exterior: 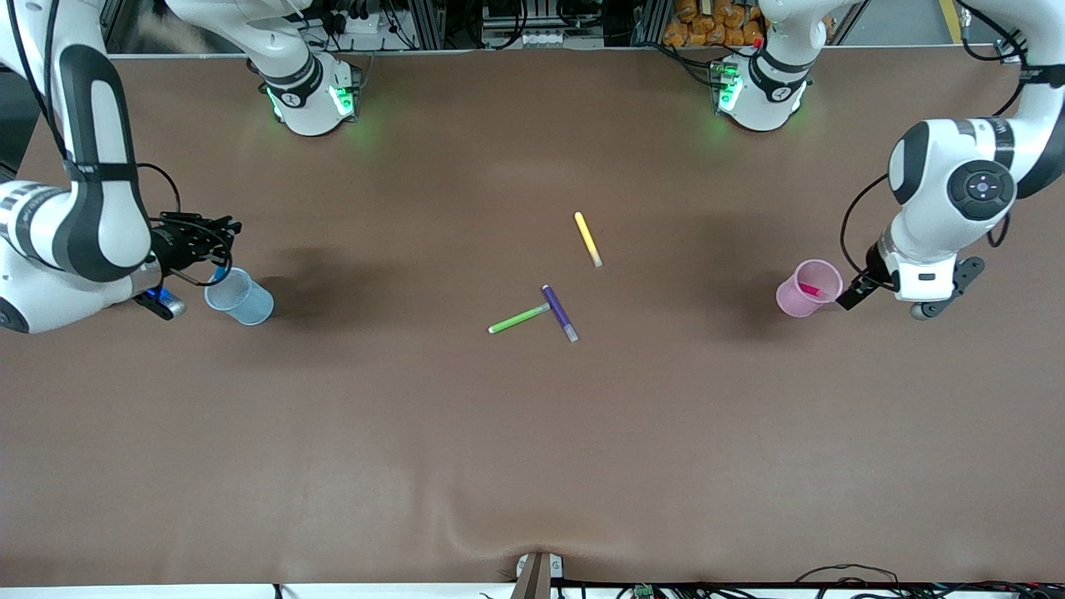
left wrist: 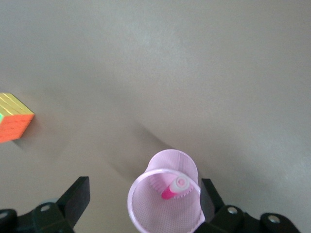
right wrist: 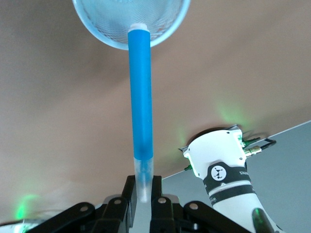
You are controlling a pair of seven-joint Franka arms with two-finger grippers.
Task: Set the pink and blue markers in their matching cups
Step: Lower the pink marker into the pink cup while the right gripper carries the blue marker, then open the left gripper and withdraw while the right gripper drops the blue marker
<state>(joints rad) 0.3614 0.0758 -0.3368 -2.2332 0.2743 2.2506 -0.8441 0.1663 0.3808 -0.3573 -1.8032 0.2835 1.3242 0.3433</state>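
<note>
The pale blue cup stands at the right arm's end of the table. My right gripper is over it, shut on the clear-capped end of the blue marker, whose white end hangs at the mouth of the blue cup. The pale pink cup stands at the left arm's end with the pink marker leaning inside it. My left gripper is open beside this cup. In the left wrist view the pink cup and pink marker sit between the spread fingers.
Mid-table lie a yellow marker, a green marker and a dark purple marker, the last two touching. A coloured cube shows in the left wrist view. The right arm's base shows in the right wrist view.
</note>
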